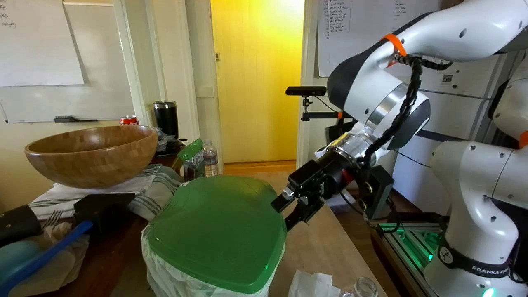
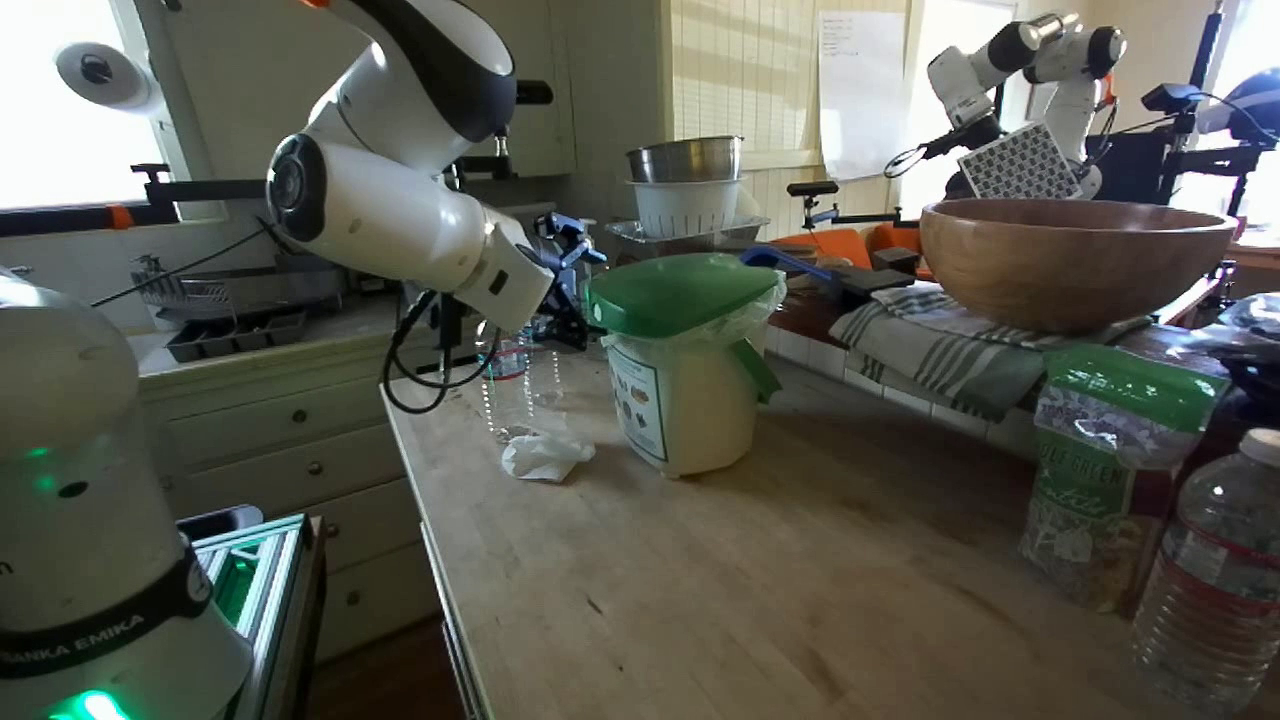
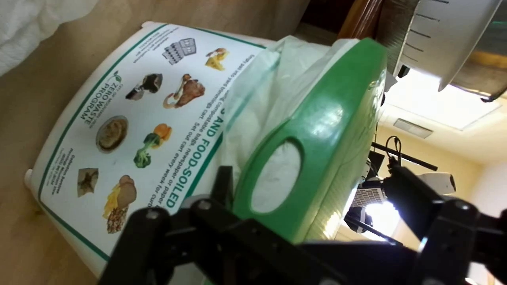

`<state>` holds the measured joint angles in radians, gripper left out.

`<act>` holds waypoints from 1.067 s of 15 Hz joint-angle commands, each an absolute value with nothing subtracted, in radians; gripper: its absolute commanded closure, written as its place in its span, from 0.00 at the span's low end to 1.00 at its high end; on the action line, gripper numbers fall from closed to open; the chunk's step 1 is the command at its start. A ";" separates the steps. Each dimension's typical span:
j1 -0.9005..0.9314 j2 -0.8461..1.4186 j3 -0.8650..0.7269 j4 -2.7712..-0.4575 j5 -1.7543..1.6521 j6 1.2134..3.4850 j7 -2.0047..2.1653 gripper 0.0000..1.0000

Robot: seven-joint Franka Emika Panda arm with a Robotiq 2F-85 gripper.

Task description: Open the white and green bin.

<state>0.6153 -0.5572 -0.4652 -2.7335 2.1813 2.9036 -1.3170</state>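
The white and green bin stands upright on the wooden table, its green lid [image 1: 218, 231] down over the white body [image 2: 690, 410]. A crinkled bag liner hangs out under the lid's rim. In the wrist view the lid [image 3: 328, 107] has an oval slot in its front lip, and a printed label [image 3: 130, 118] covers the body. My gripper [image 1: 284, 213] is at the lid's front edge, also seen in an exterior view [image 2: 592, 295]. In the wrist view the gripper [image 3: 317, 190] is open, one finger below the lip and the other above the lid. Contact cannot be told.
A crumpled white paper [image 2: 545, 455] and a clear bottle [image 2: 508, 390] stand near the bin. A brown wooden bowl [image 1: 93, 159] rests on a striped towel [image 2: 930, 345]. A green bag [image 2: 1110, 480] and a water bottle [image 2: 1215, 570] stand at the table's far end.
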 commanded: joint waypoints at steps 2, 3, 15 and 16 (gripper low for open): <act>0.591 -0.560 -0.448 -2.726 2.222 2.884 -1.356 0.00; 0.590 -0.567 -0.443 -2.729 2.223 2.889 -1.357 0.00; 0.590 -0.566 -0.371 -2.736 2.273 2.948 -1.326 0.00; 0.591 -0.569 -0.370 -2.737 2.275 2.942 -1.329 0.00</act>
<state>0.6024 -0.5591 -0.3897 -2.7350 2.2339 2.9334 -1.3206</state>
